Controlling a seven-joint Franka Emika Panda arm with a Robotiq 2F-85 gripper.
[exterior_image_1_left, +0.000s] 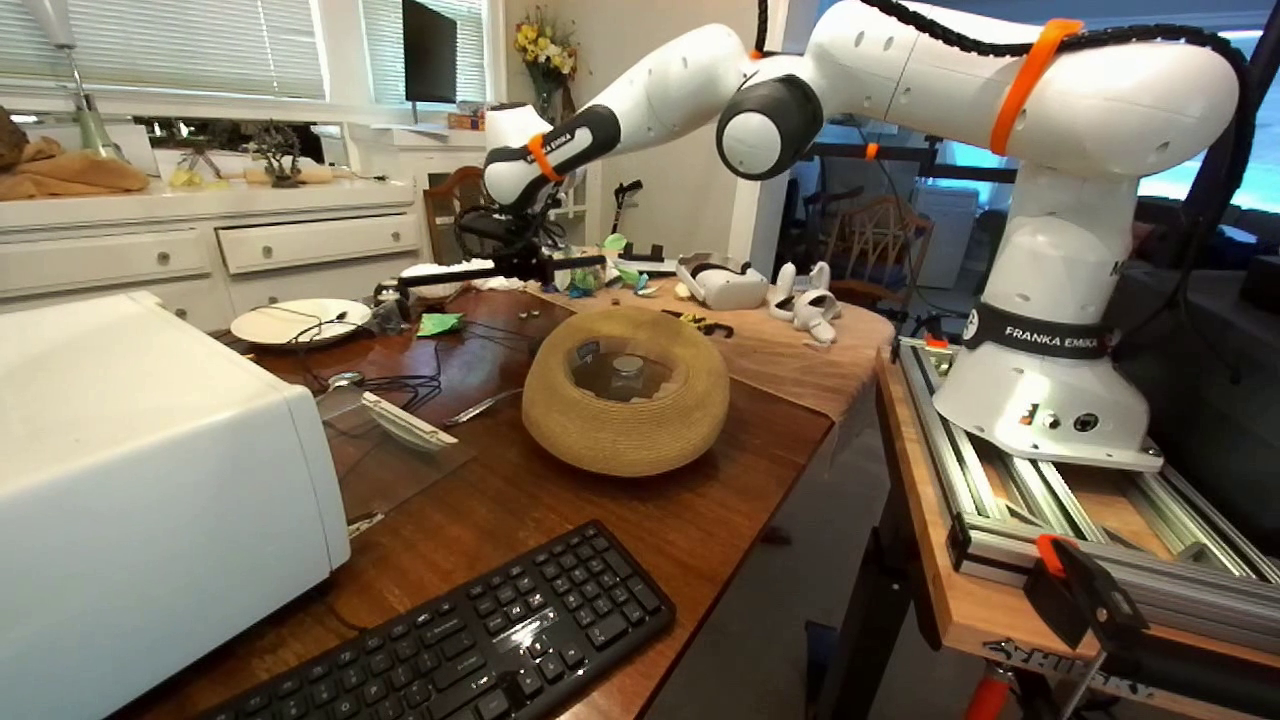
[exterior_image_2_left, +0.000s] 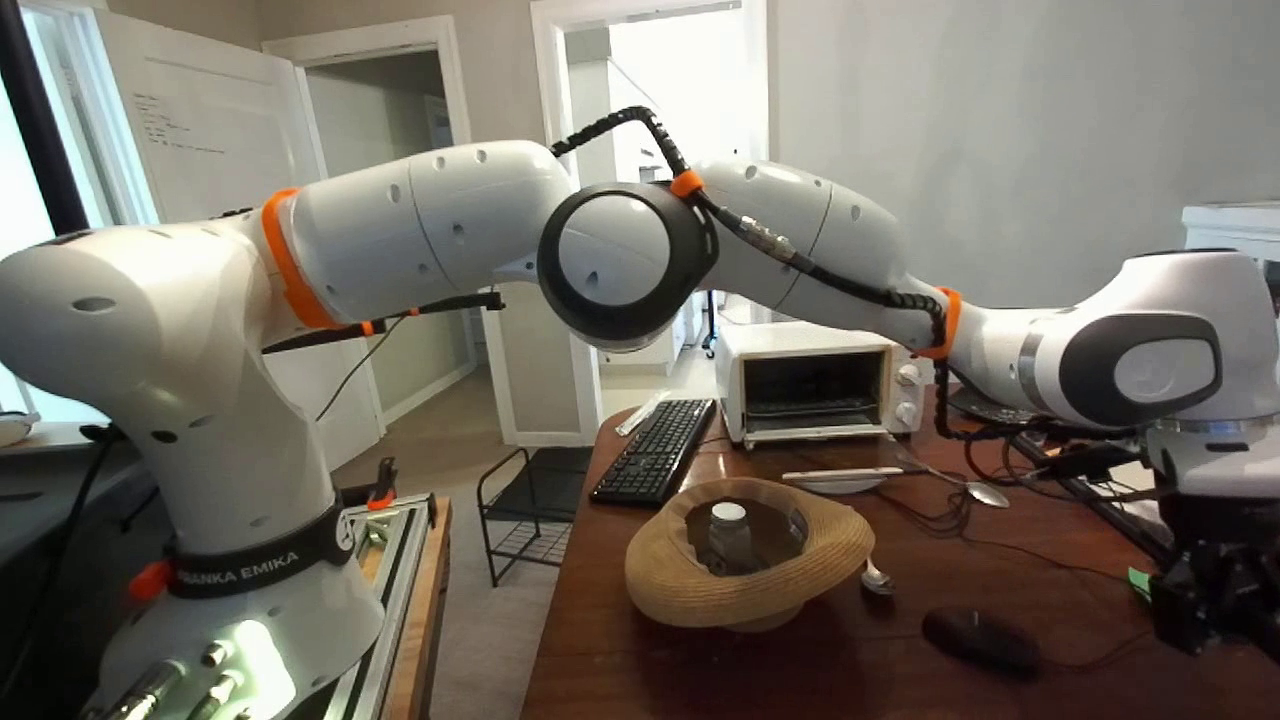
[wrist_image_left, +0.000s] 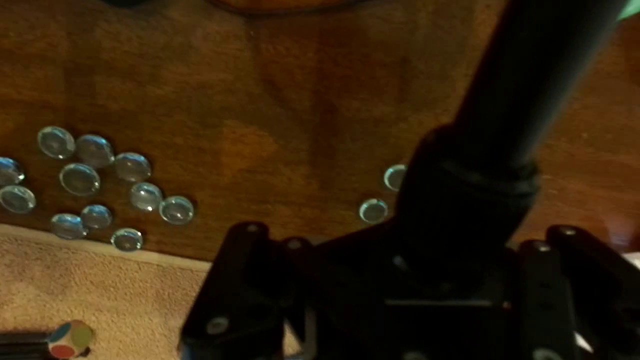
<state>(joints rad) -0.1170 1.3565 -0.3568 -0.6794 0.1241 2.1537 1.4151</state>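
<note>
- Holding a black rod (wrist_image_left: 540, 80) is the step I judge complete. The wrist view shows it running into the space between my fingers (wrist_image_left: 245, 280).
- Finger state: narrowed on the rod, judging by the lack of any other visible support. The contact itself is hidden; I cannot verify how firm the grip is.
- Rod position: in the air over the table (exterior_image_1_left: 720, 490), jutting out on either side of my fingers in an exterior view. Its exact height cannot be read.
- Below, in the wrist view: a cluster of glass beads (wrist_image_left: 80, 179) lies near the table's edge. A separate pair of beads (wrist_image_left: 373, 210) lies just beside the rod's outline.
- Well apart from me: a straw hat (exterior_image_2_left: 690, 590), opening upward, with a lidded jar (exterior_image_2_left: 730, 545) upright inside it in both exterior views.
- Also on the table: a mouse (exterior_image_2_left: 980, 640) and a keyboard (exterior_image_1_left: 500, 630).
- Progress, as I judge it: grasp and lift done; setting down and release not yet done. The rod rests on no surface that I can see.
</note>
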